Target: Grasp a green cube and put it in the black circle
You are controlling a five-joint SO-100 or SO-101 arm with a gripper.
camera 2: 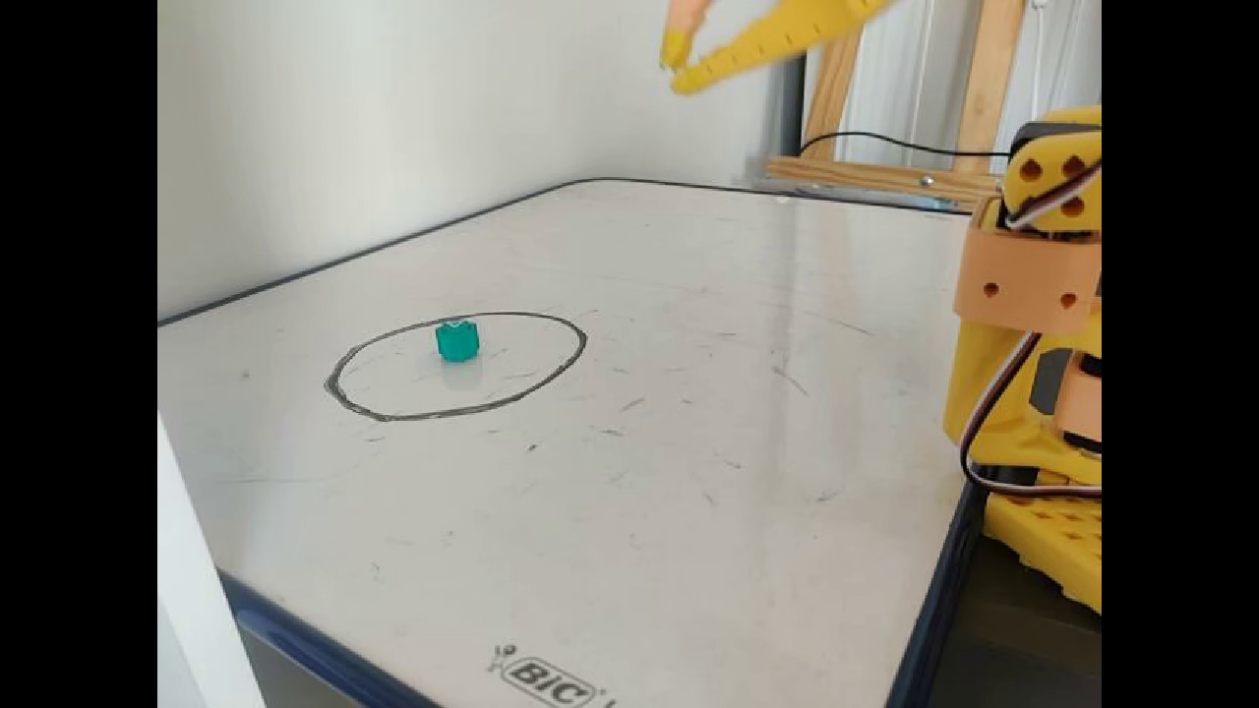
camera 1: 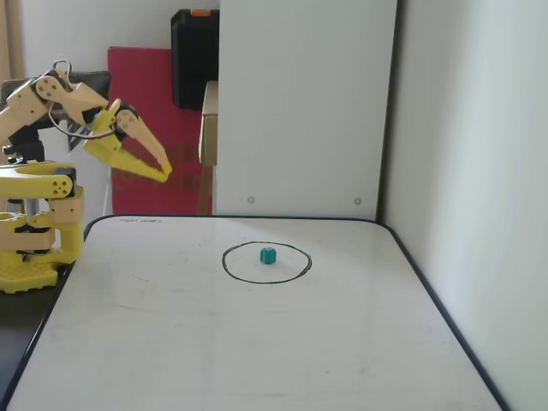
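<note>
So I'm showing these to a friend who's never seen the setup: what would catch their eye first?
Probably the green cube, the only colour on the whiteboard, sitting inside the black circle, towards its far side in a fixed view. Then the yellow hand, raised and folded back over the arm's base at the left, holding nothing.

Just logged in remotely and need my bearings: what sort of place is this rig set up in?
Probably a home or hobby corner, not a lab: a BIC whiteboard serves as tabletop, a wooden easel stands behind it, and a red panel leans against the wall.
</note>
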